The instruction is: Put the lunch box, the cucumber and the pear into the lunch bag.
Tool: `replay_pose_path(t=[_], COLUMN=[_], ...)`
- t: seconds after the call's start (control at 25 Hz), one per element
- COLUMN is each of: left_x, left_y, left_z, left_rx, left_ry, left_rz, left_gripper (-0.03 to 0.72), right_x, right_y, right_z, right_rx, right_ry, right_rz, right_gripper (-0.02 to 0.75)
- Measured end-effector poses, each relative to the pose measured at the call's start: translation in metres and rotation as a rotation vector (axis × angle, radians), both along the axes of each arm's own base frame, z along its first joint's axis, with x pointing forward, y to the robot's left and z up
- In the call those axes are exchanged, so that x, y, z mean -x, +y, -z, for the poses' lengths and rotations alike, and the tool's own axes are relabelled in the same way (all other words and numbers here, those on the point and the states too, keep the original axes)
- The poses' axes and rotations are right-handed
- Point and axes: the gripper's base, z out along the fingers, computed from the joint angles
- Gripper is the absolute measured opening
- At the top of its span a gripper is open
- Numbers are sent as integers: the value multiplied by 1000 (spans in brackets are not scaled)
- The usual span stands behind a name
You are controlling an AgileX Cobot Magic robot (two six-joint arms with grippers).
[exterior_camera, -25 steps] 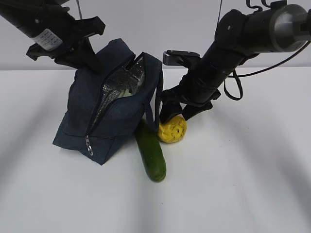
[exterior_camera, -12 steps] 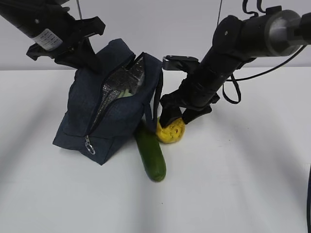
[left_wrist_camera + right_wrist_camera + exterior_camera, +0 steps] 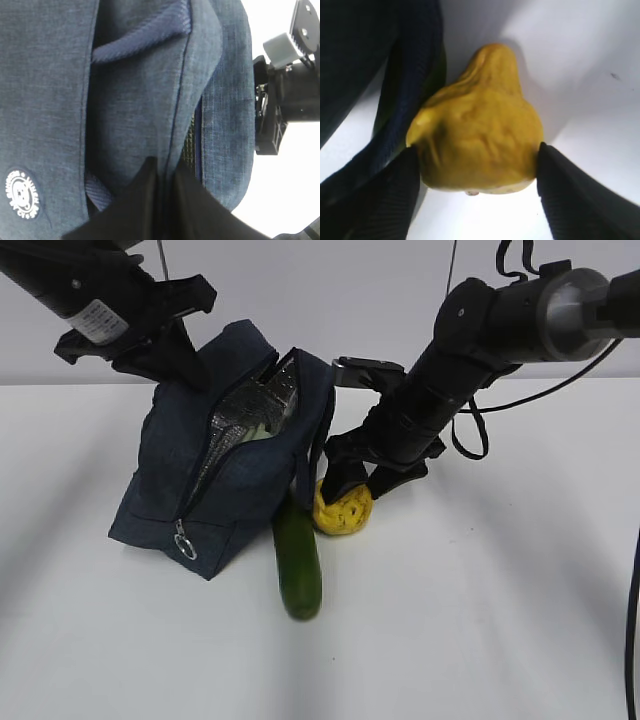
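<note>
Right end effector (image 3: 352, 483) straddles pear (image 3: 342, 508) on surface (image 3: 480, 620), fingers (image 3: 570, 200) wide, w/ both flanking fruit, not visibly clamped, beside cucumber (image 3: 298, 560); left end effector (image 3: 162, 200) pinched on lunch bag (image 3: 215, 475) fabric, prob. holding mouth open for loading.

White table (image 3: 480, 620) carries lunch bag (image 3: 215, 480), cucumber (image 3: 298, 562), pear (image 3: 343, 508)

Lab or robot test bench. Bare white table (image 3: 480, 620), plain pale wall (image 3: 330, 300) behind, two black robot arms (image 3: 470, 380) with trailing cables (image 3: 470, 430), thin vertical rods (image 3: 161, 258) at back. No household furnishings.
</note>
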Motion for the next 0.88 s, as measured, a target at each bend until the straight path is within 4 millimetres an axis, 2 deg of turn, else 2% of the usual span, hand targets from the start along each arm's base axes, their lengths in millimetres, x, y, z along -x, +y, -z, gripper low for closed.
replay_pose_path(t=[0.36, 0.56, 0.88], left_x=[0, 0, 0], left_y=[0, 0, 0], left_z=[0, 0, 0], left_rx=[-1, -2, -3], left_ry=[0, -1, -2], left_rz=[0, 2, 3], left_gripper=[0, 0, 0], right_x=[1, 1, -3], right_y=[0, 1, 3], right_z=[0, -3, -24], right_rx=[0, -3, 16], right_ry=[14, 28, 39], right_rz=[-10, -27, -100], right_gripper=[470, 437, 418])
